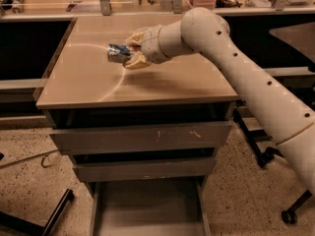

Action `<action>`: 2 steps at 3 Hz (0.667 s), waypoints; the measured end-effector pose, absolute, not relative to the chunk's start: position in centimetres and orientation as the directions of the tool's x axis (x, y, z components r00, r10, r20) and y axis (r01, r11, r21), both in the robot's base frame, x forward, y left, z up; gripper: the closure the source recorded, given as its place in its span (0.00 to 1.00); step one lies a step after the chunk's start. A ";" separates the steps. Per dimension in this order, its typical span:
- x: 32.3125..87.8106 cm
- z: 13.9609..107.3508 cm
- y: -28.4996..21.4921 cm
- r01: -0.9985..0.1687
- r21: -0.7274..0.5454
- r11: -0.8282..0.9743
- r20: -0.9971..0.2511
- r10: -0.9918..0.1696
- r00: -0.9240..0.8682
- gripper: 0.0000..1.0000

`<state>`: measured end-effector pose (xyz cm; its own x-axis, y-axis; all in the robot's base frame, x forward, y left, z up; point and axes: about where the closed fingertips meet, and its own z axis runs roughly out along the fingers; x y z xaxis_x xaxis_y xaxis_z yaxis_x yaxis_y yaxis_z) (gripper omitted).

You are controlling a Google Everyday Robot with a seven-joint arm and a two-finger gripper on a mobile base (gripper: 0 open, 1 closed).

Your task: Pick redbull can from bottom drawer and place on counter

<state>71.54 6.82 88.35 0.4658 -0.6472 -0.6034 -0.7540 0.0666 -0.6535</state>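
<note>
Gripper (127, 54) is over the counter (162, 85), toward the back-left part of the top. The arm (236, 68) reaches in from the 4 o'clock side of the view.

- Fingers are clamped on the can (117, 53), one above it and one below.
- The can sticks out from the gripper toward 9 o'clock. It lies on its side, not upright, with its long axis running roughly 9 to 3 o'clock. The free end faces 9 o'clock and the other end is buried between the fingers.
- The can sits just past the pale arc mark (115, 80), at about its 1 to 2 o'clock.
- I cannot tell whether the can is touching the top or hanging just above it. It looks slightly clear of the surface.
- The bottom drawer (147, 208) is pulled out at 6 o'clock, well apart from the gripper. Its grey floor shows nothing on it.

Judgement: the pick is done and the placing step is in hand. The relation that matters is straight down, can to counter. With the long axis level, a release from here would likely lay the can on its side, free to roll along 12 to 6 o'clock. Bare top surrounds the can at 9 and 6 o'clock.
</note>
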 end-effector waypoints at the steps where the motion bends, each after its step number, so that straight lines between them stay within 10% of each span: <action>1: 71.2 83.3 6.2 -0.869 -0.490 0.064 -0.738 -0.561 0.374 1.00; 2: 71.2 83.7 6.2 -0.869 -0.490 0.064 -0.738 -0.561 0.375 1.00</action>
